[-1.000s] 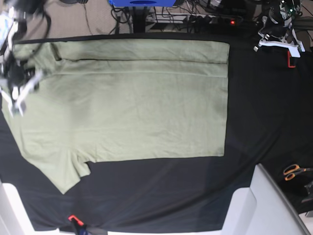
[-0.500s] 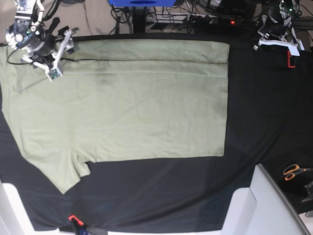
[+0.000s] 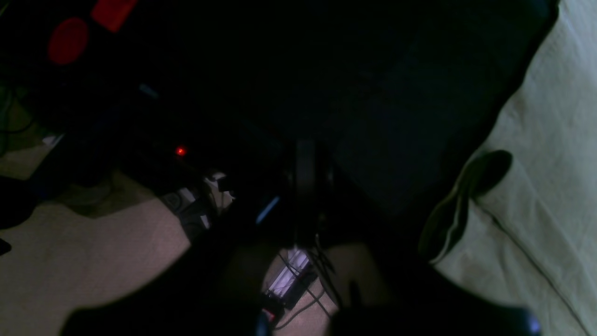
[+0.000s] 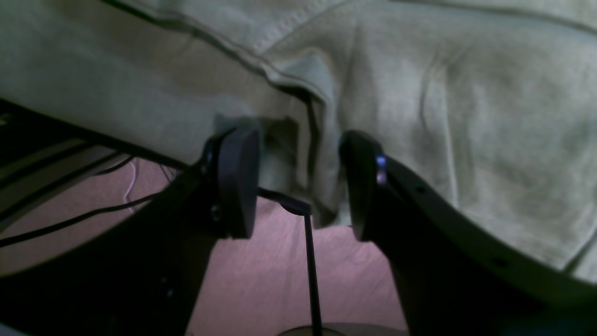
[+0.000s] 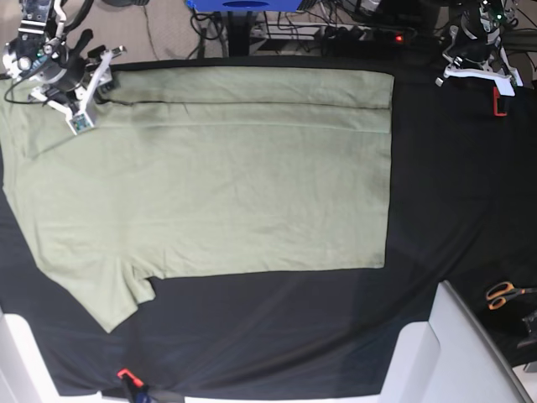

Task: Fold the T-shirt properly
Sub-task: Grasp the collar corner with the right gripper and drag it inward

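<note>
The pale sage-green T-shirt (image 5: pixel 252 176) lies flat on the black table cloth (image 5: pixel 445 185), with its far edge folded over in a long band. My right gripper (image 5: pixel 92 91) is at the shirt's far left corner. In the right wrist view my right gripper (image 4: pixel 298 158) is open, with a hemmed fold of the T-shirt (image 4: pixel 466 116) hanging between its fingers (image 4: pixel 235 182). My left gripper (image 5: pixel 474 71) is at the far right corner of the table, away from the shirt. The left wrist view is very dark and shows only a strip of the T-shirt (image 3: pixel 550 163).
Orange-handled scissors (image 5: pixel 503 294) lie at the right edge. A white box (image 5: pixel 453 353) stands at the near right. A small red piece (image 5: pixel 500 102) is near my left gripper. Cables and a power strip (image 5: pixel 369 34) lie on the floor beyond the far edge.
My right gripper has moved from the shirt's left side up to its far left corner, then slightly further left. The left arm has not moved.
</note>
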Robot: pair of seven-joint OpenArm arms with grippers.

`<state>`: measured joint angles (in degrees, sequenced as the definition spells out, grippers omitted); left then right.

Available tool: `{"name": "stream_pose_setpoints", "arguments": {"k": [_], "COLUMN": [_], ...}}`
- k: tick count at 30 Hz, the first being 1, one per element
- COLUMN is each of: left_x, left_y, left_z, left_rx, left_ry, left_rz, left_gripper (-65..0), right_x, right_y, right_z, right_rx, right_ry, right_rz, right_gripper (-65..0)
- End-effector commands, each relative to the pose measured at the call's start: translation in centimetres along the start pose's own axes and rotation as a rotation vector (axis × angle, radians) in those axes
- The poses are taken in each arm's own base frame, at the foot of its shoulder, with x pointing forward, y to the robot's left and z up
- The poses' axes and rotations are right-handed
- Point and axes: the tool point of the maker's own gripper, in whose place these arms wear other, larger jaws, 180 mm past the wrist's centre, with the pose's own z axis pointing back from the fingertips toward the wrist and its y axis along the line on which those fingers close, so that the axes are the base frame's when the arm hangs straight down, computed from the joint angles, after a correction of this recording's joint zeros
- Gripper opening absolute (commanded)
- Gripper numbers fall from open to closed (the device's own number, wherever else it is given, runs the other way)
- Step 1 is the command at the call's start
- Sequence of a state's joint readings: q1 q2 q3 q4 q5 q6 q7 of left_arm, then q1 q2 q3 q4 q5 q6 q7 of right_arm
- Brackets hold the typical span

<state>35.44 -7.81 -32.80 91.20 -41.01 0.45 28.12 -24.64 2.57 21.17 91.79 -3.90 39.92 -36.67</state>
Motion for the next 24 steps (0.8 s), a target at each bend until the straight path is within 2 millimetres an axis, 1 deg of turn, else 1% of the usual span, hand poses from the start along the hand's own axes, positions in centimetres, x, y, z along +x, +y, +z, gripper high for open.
{"name": "stream_pose_setpoints", "arguments": {"k": [1, 3, 6, 7, 8, 11, 15, 18, 21, 24], "left_x": [0.9, 0.9, 0.9, 0.8, 0.8, 0.8, 0.8, 0.8, 0.7, 0.7], "left_y": [0.2, 0.2, 0.2, 0.1, 0.1, 0.1, 0.1, 0.1, 0.0, 0.0], "left_z": [0.3, 0.3, 0.3, 0.3, 0.3, 0.3, 0.3, 0.3, 0.3, 0.3], "left_rx": [-0.002, -0.002, -0.002, -0.003, -0.003, -0.003, -0.003, -0.003, -0.006, -0.006], "left_ry": [-0.027, -0.027, -0.027, -0.025, -0.025, -0.025, -0.025, -0.025, -0.023, -0.023], "left_rz": [-0.008, -0.008, -0.008, -0.007, -0.007, -0.007, -0.007, -0.006, -0.007, -0.007], "left_gripper": [-65.0, -65.0, -65.0, -65.0, -65.0, -65.0, -65.0, -65.0, -65.0, -65.0], "right_x": [0.3, 0.3, 0.7, 1.1, 1.2, 1.4, 2.4, 3.7, 4.6, 5.7], "right_y": [-0.4, -0.4, -0.5, -0.6, -0.8, -0.8, -2.0, -2.5, -3.7, -4.2], "right_z": [0.2, 0.2, 0.2, 0.1, 0.1, 0.2, 0.4, 0.4, 0.6, 0.7], "right_rx": [-0.006, -0.005, -0.008, -0.011, -0.013, -0.015, -0.036, -0.047, -0.069, -0.078], "right_ry": [-0.019, -0.020, -0.028, -0.036, -0.037, -0.042, -0.054, -0.077, -0.090, -0.109], "right_rz": [0.002, 0.002, 0.003, 0.003, 0.005, 0.008, 0.034, 0.039, 0.056, 0.059], "right_gripper": [-38.9, -45.5, -60.8, -63.9, -65.0, -64.4, -64.7, -64.7, -64.7, -64.5]}}
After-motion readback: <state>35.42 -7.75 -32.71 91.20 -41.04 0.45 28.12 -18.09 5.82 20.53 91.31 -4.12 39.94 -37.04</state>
